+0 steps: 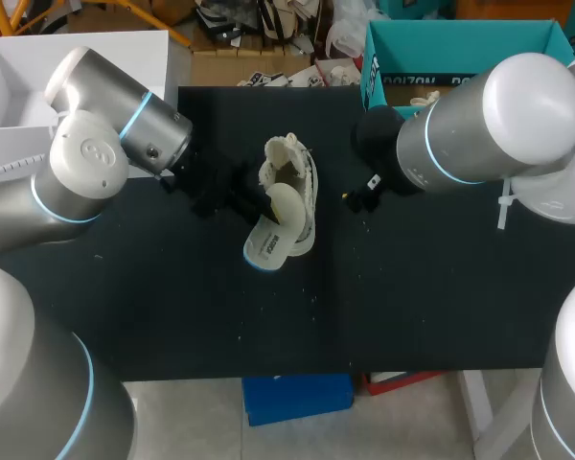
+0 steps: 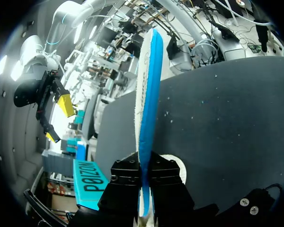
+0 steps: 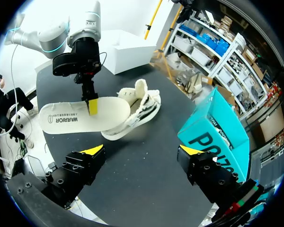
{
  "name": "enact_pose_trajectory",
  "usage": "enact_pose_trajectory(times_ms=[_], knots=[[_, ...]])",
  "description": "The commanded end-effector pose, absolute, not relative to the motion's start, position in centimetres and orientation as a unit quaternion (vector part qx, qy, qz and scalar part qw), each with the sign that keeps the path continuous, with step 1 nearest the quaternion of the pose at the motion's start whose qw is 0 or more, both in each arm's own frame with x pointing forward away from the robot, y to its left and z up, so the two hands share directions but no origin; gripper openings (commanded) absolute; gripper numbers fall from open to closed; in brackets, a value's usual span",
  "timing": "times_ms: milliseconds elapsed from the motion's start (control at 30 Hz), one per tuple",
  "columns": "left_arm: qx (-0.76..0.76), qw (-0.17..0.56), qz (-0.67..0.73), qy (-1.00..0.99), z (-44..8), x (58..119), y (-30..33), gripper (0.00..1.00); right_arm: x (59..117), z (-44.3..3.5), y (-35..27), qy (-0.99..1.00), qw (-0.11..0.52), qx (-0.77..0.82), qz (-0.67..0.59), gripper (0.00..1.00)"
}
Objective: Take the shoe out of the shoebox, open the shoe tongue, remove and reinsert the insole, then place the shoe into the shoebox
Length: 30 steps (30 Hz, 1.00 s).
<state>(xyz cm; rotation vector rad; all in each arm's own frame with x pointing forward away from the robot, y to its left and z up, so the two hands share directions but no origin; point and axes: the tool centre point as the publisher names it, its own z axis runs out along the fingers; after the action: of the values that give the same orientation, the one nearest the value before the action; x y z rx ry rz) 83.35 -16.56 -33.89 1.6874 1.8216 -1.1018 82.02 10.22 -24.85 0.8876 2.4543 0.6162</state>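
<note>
Closest to the robot's edge of the black table (image 1: pixel 172 307) is the insole (image 1: pixel 271 244). It's white on top with a bright blue underside, and it sticks out toward the robot. The left gripper (image 3: pixel 92 107) has it pinched: both fingers are pressed onto it from either side, roughly mid-length. From that arm's wrist camera you're looking at it edge-on, squeezed right between the black fingers. The insole's far end overlaps the shoe, and I honestly can't tell if that end is still tucked inside or just resting against it. I also can't tell if the near end touches the table.

Right behind that is the shoe (image 1: pixel 295 172), cream with dark striping, out of its box and on the table about dead centre.

Off to the shoe's right is the right gripper (image 3: pixel 142 150). Its jaws are spread wide with nothing between them, and it's near the shoe but clearly not touching it.

Farthest back, at the far right corner of the table behind the right arm, is the teal shoebox (image 1: pixel 450 43), open on top and well apart from the shoe.
</note>
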Motion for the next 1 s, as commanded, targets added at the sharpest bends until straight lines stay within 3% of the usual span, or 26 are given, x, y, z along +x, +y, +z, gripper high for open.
enact_pose_trajectory(times_ms=[33,1000], knots=[[0.607,0.211,-0.394,0.657,-33.9,83.3,-16.6,0.0,82.0,-25.0,10.3,0.891,0.228,0.322,0.225,1.0],[0.591,0.168,-0.411,0.674,-35.9,86.5,-18.6,0.0,82.0,-25.0,10.3,0.891,0.228,0.322,0.225,1.0]])
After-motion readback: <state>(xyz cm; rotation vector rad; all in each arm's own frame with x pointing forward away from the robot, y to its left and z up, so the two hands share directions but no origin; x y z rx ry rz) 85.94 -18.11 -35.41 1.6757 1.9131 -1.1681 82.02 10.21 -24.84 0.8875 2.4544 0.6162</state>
